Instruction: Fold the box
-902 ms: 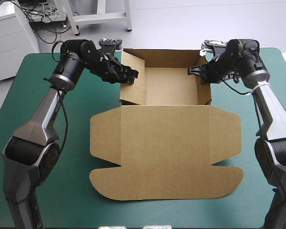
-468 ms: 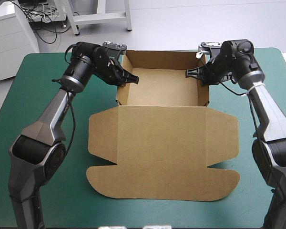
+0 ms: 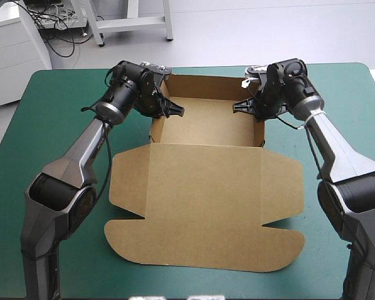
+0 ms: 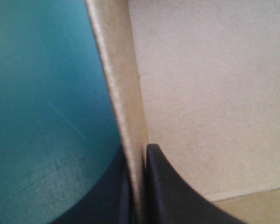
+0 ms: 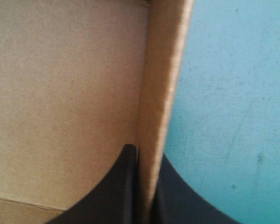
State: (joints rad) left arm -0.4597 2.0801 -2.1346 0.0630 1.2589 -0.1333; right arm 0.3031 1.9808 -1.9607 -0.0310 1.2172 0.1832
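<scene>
High view: brown box [image 3: 206,187] at frame centre, an open tray with lid flat; left gripper [image 3: 174,111] and right gripper [image 3: 240,106] each clamp a side wall.

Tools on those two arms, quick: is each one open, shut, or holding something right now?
Left tool: shut on the box, pinching its left side wall.
Right tool: shut on the box, pinching its right side wall.

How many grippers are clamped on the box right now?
2. The left gripper pinches the box's left side wall; the right gripper pinches its right side wall.
</scene>
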